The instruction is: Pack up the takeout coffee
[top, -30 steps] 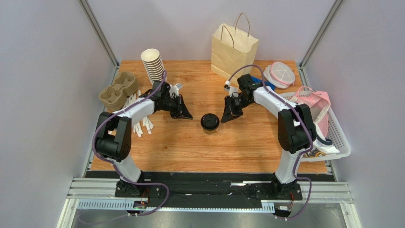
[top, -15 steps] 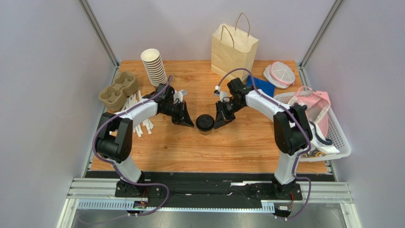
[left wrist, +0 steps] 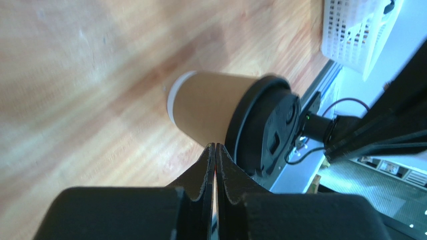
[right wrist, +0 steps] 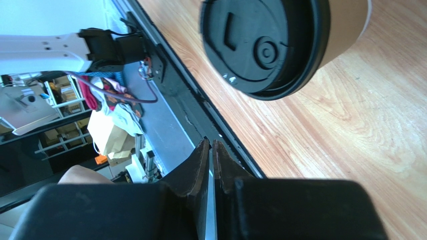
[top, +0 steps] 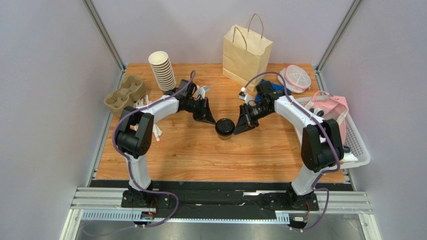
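Note:
The takeout coffee (top: 224, 127), a brown kraft cup with a black lid, stands upright mid-table. It shows in the left wrist view (left wrist: 215, 112) and the right wrist view (right wrist: 270, 40). My left gripper (top: 213, 120) is shut and empty, its tip against the cup's left side just under the lid; in its wrist view the fingertips (left wrist: 215, 148) sit right at the cup wall. My right gripper (top: 237, 131) is shut and empty just right of the cup; in its wrist view (right wrist: 210, 145) the tips are a little short of the lid. The paper bag (top: 246, 50) stands at the back.
A stack of lidless cups (top: 161, 69) and a pulp cup carrier (top: 124, 94) are at the back left, white packets (top: 149, 131) beside the left arm. A white basket (top: 351, 135) with pink cloth is at the right, a lidded container (top: 294, 79) behind it.
Both shut grippers swung right; the left followed the cup and now touches its left side. The cup slid slightly right. The right gripper drew back to the right.

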Motion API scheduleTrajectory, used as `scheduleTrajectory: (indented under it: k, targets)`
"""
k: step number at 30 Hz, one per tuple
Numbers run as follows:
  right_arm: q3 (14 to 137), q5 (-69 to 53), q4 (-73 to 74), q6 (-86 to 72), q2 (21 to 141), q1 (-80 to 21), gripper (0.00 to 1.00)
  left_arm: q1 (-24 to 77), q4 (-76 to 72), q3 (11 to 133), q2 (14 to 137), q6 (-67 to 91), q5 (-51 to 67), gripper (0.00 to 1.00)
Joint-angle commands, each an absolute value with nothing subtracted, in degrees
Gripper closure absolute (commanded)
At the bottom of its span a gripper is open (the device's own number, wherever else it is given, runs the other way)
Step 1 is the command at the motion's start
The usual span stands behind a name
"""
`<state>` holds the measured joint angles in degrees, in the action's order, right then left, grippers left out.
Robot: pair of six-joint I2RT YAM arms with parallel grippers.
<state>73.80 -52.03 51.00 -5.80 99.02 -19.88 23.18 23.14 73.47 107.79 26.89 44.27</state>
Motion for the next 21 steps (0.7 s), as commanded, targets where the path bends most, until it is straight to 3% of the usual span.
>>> scheduleTrajectory:
  k: [1, 8, 13, 21]
  targets:
    - [75.1, -57.3, 51.2, -4.9, 95.7, -19.4, 0.91, 23.5, 19.8, 78.7, 110.7, 27.0, 45.9, 0.92]
    - [78.4, -53.2, 44.9, -12.4, 98.2, -19.3, 0.94, 20.4, 8.2, 70.8, 100.7, 31.6, 51.5, 0.91]
    - [78.6, -52.9, 41.3, -15.9, 100.5, -19.4, 0.96, 20.6, 8.0, 69.6, 95.3, 32.9, 55.5, 0.91]
    - [80.9, -52.5, 39.6, -18.1, 104.1, -19.7, 0.97, 23.8, 2.0, 65.2, 97.5, 40.8, 57.0, 0.97]
